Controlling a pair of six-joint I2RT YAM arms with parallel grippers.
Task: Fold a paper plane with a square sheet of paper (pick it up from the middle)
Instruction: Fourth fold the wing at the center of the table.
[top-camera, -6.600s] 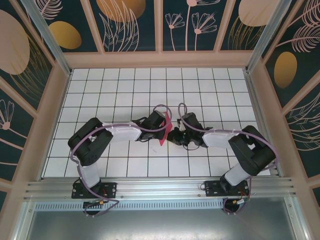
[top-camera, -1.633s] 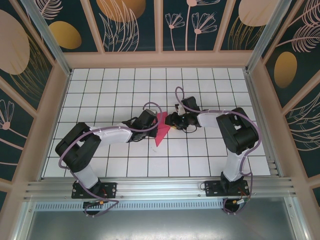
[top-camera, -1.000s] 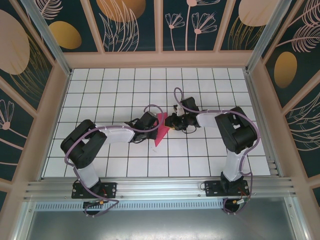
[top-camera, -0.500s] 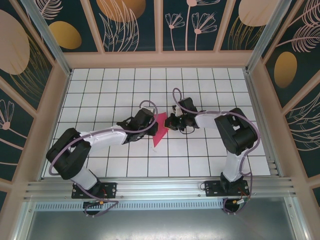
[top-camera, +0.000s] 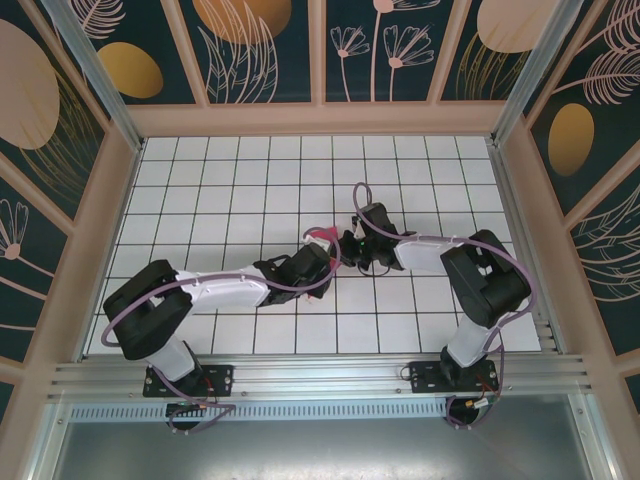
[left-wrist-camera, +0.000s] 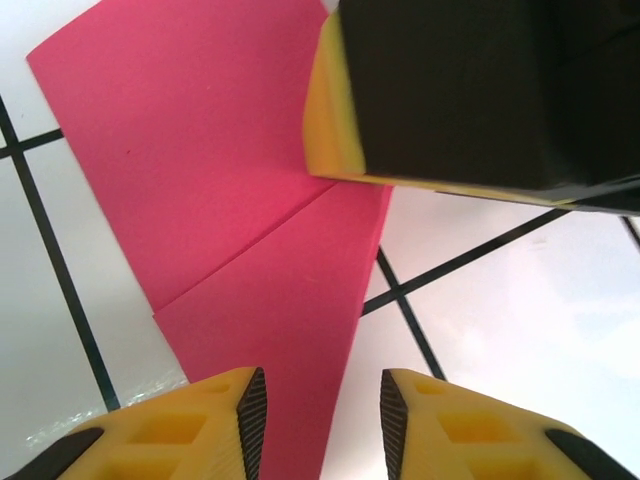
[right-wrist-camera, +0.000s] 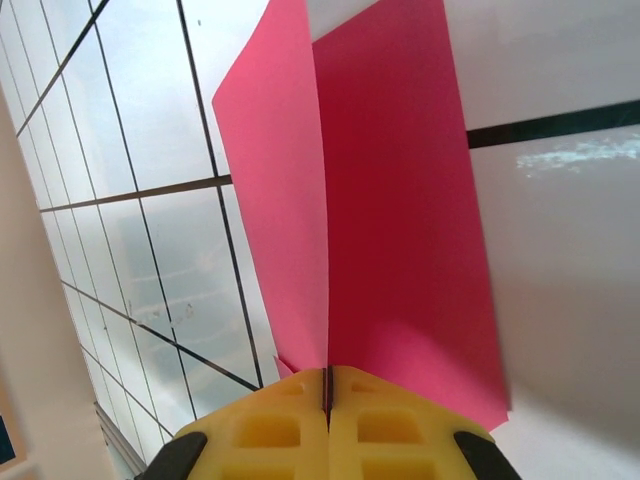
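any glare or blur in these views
Left wrist: bright glare washes out the table right of the paper. Right wrist: streaky reflections on the glossy table, paper sharp. Top external: even light, no blur.

Surface: white table (top-camera: 200, 190), black grid lines.
Over it: creased pink paper (left-wrist-camera: 240, 200); contact with tiles unclear.

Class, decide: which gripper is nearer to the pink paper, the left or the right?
Right. The right gripper is shut on the edge of the pink paper. The left gripper is open, with the paper showing in the gap between its fingers, unpinched.
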